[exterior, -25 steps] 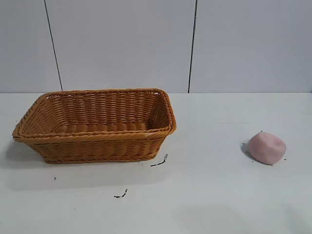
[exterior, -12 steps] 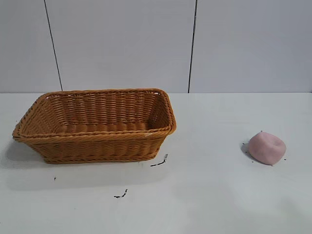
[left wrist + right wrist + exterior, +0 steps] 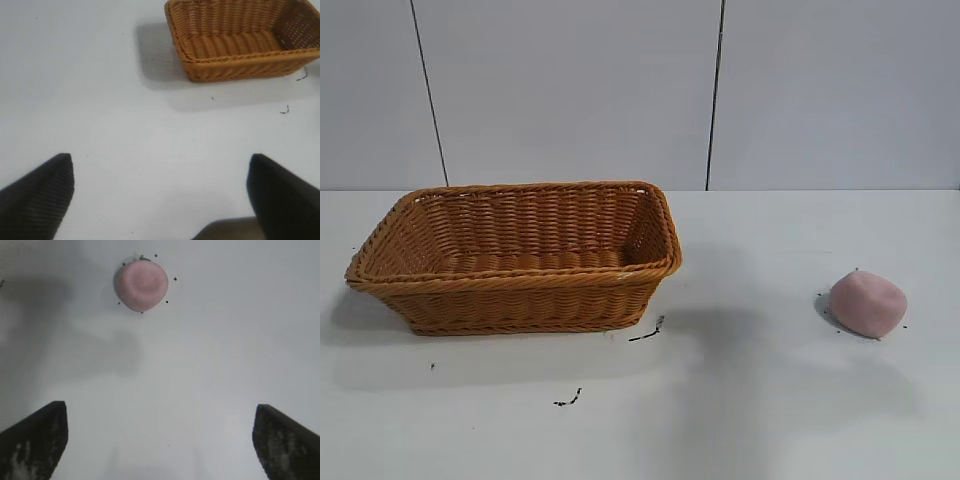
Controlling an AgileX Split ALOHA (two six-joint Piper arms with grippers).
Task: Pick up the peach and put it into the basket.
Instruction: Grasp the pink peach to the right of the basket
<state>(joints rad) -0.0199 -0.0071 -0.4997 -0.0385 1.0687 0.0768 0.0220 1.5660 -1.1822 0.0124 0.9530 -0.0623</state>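
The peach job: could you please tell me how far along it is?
Nothing is finished: the peach sits on the table, apart from the empty basket. The right gripper is open, peach ahead, not touching. Grasping and placing remain. The left gripper is open.

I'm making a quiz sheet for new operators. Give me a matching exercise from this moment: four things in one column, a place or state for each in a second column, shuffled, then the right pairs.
Things:
1. peach
2. basket
3. right gripper
4. left gripper

Places or states:
A. open above bare table, basket farther off
B. on the table at the exterior view's left, nothing in it
C. open, with the pink lump ahead of it
D. on the table at the exterior view's right, ungrasped

Pairs: 1-D, 2-B, 3-C, 4-A
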